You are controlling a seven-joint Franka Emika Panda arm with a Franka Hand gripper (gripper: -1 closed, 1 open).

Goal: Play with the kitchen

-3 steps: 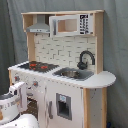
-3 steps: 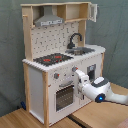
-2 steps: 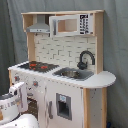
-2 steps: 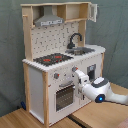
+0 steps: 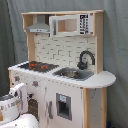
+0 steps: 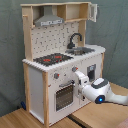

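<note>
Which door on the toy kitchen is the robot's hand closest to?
The oven door, the one with the window under the hob. The gripper sits right beside it in the second exterior view, while the microwave door is high up at the top.

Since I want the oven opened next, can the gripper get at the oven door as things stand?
Probably yes: in the second exterior view the gripper sits right at the kitchen front, beside the oven door, and nothing stands between them.
</note>
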